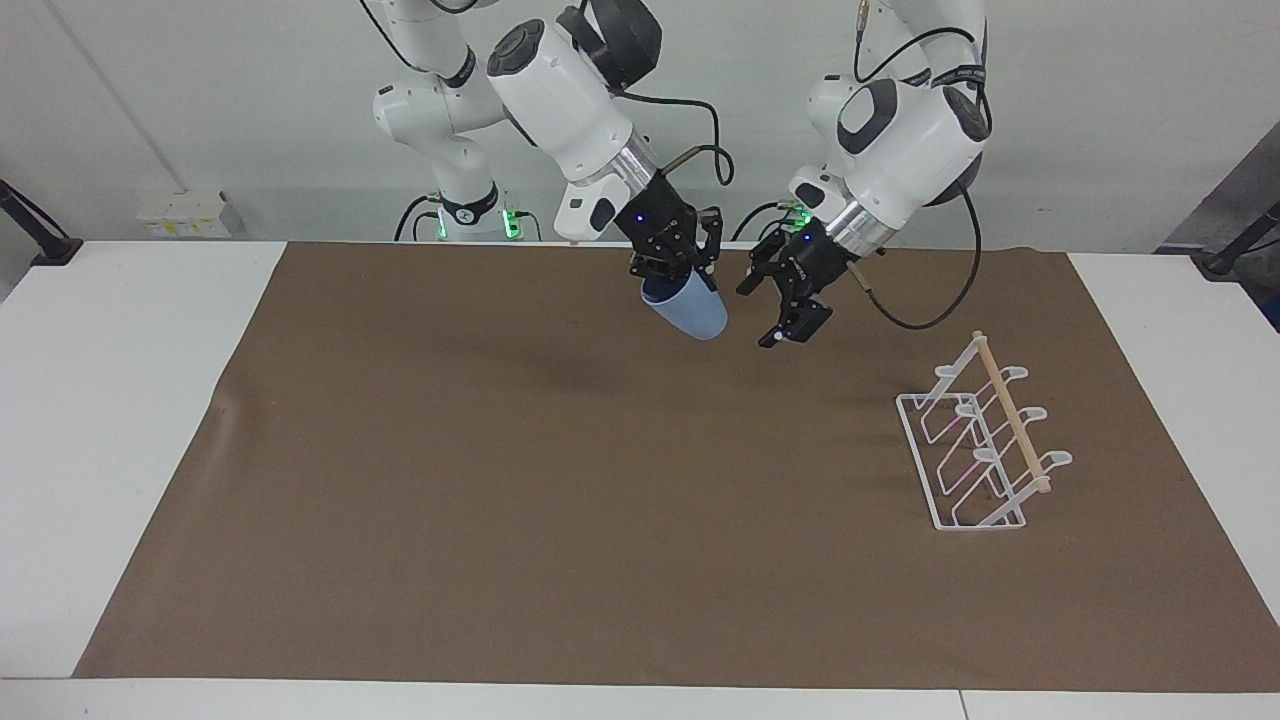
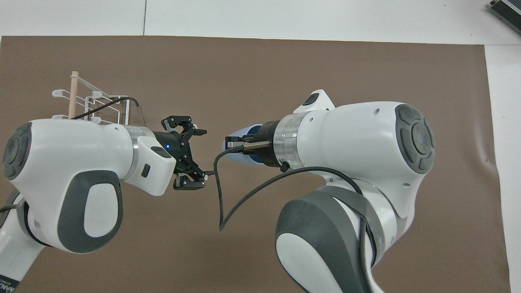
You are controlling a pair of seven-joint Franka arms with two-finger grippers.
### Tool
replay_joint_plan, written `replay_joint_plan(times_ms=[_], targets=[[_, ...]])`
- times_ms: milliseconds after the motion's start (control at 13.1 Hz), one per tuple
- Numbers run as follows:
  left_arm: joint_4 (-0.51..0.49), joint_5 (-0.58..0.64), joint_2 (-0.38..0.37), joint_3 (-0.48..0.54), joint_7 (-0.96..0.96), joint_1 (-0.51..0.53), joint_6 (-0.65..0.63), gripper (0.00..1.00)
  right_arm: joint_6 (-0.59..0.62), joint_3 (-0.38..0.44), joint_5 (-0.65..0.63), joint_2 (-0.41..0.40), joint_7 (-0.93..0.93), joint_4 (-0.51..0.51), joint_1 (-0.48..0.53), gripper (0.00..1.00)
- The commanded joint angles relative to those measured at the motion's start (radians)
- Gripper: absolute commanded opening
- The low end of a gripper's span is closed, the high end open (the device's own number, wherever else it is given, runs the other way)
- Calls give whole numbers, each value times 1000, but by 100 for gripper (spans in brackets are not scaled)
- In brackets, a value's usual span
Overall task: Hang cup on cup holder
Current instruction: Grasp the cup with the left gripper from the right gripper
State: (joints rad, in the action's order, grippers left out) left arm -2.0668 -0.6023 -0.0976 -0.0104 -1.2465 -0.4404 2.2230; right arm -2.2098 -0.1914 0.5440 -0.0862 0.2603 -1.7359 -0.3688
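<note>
My right gripper [image 1: 678,282] is shut on the rim of the light-blue cup [image 1: 690,308] and holds it tilted in the air over the brown mat, base pointing toward the left gripper. In the overhead view only a bit of the cup [image 2: 238,138] shows past the right gripper [image 2: 244,144]. My left gripper [image 1: 766,306] is open and empty in the air just beside the cup's base, apart from it; it also shows in the overhead view [image 2: 203,154]. The white wire cup holder [image 1: 983,440] with its wooden dowel stands on the mat toward the left arm's end [image 2: 91,101].
The brown mat [image 1: 500,480] covers most of the white table [image 1: 110,400]. A black cable [image 2: 220,195] loops down from the right wrist, close to the left gripper's lower finger. A dark device corner [image 2: 506,10] sits at the table's edge.
</note>
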Motion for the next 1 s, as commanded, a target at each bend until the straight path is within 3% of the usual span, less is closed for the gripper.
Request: replay_joint_plan(times_ms=[0,920], targets=[[36,-7,6,13,68,-47,17,100,-18,-8,25,6,14,-13,10,0],[66,-2,38,-25,145,-101,135,100,-16,-8,25,6,14,-13,10,0]])
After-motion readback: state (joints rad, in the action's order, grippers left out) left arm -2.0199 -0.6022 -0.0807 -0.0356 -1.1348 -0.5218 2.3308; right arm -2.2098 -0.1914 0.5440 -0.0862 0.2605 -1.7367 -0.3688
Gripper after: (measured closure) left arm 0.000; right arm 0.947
